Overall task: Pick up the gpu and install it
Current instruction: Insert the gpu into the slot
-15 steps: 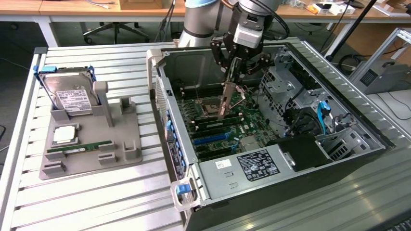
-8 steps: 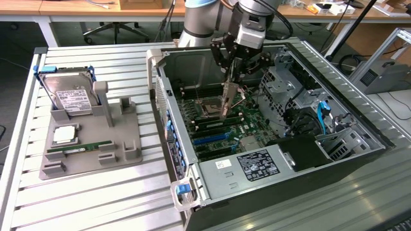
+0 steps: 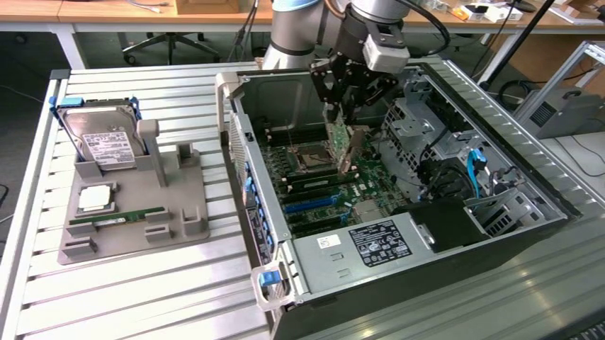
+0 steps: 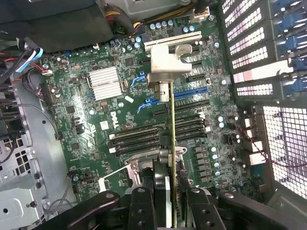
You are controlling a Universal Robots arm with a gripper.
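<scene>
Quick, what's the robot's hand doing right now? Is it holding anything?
Hand: closed on the gpu, holding it on edge over the motherboard.

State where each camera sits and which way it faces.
Exterior view: off the arm, raised, looking down into the open case; shows the arm and the gripper holding the gpu.
Wrist view: on the wrist, looking along the gpu at the motherboard; shows the gripper.
Shared: gripper, gpu, motherboard.
</scene>
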